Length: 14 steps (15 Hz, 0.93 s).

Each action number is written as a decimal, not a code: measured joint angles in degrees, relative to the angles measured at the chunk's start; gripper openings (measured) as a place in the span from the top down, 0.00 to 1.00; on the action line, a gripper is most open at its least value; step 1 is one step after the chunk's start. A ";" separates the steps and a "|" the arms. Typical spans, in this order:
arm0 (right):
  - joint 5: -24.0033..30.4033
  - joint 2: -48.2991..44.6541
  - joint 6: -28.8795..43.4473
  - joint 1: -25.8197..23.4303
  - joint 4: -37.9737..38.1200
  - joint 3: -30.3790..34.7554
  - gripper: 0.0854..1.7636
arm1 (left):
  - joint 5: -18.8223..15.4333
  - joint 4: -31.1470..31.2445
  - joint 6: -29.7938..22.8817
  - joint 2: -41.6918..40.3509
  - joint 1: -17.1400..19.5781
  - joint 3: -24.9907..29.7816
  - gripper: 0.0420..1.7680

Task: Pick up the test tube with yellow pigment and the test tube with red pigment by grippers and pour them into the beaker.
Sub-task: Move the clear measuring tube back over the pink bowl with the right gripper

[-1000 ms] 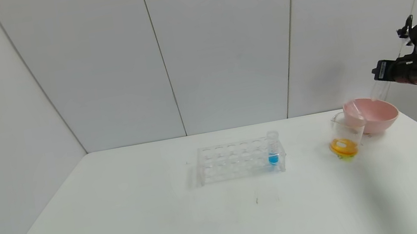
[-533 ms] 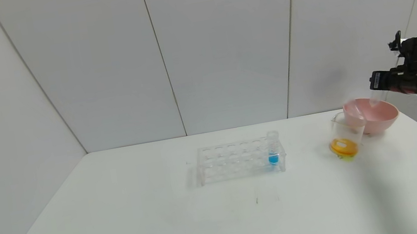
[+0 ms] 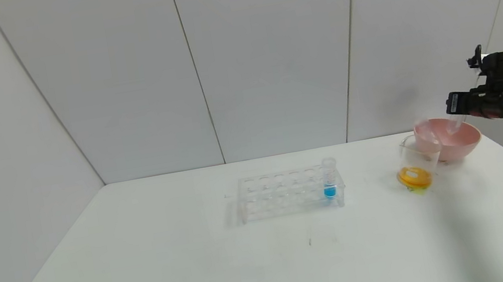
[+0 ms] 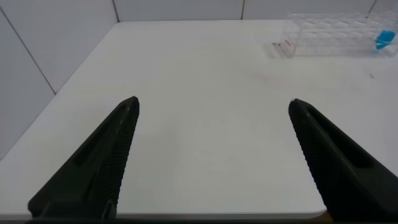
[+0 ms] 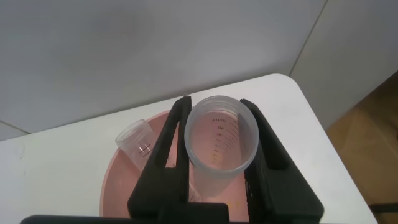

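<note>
From the head, the right gripper [image 3: 454,115] holds an empty tube [image 3: 453,125] over the pink bowl [image 3: 463,140]. The beaker [image 3: 417,162] with orange liquid stands beside the bowl on the tabletop [image 3: 150,268].

The left gripper's [image 4: 211,109] jaws are spread wide.

The right jaws pinch the tube [image 5: 221,140].

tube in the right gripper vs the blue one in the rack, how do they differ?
The tube in the right gripper looks empty; the blue tube has blue liquid at its bottom. The held tube is clamped between the fingers above the pink bowl; the blue tube stands upright in an end hole of the clear rack, untouched. Both are clear plastic tubes.
</note>
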 joint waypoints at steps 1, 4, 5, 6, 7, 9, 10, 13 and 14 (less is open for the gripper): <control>0.00 0.00 0.02 0.00 0.00 0.09 0.72 | 0.02 -0.01 0.00 0.00 0.00 0.00 0.03; 0.00 -0.05 0.02 0.02 -0.06 0.20 0.72 | 0.02 -0.01 0.00 0.00 0.00 0.00 0.03; 0.00 -0.06 0.02 0.02 -0.06 0.20 0.68 | 0.02 0.00 0.00 0.00 0.00 0.00 0.03; 0.00 -0.13 0.09 0.02 -0.02 0.22 0.60 | 0.02 -0.01 0.00 0.00 0.00 0.00 0.03; 0.00 -0.24 0.13 0.02 0.09 0.22 0.53 | 0.02 -0.01 0.00 0.00 0.00 0.00 0.03; 0.00 -0.41 0.13 0.02 0.35 0.30 0.42 | 0.02 -0.01 0.00 0.00 0.00 0.00 0.03; 0.00 -0.46 0.16 0.02 0.43 0.35 0.37 | 0.02 -0.04 0.00 0.00 0.00 0.00 0.03; 0.00 -0.55 0.17 -0.02 0.44 0.48 0.26 | 0.02 -0.01 0.00 0.00 0.00 0.00 0.03; -0.04 -0.57 0.20 -0.04 0.44 0.48 0.23 | 0.02 -0.01 0.00 0.00 0.00 0.00 0.03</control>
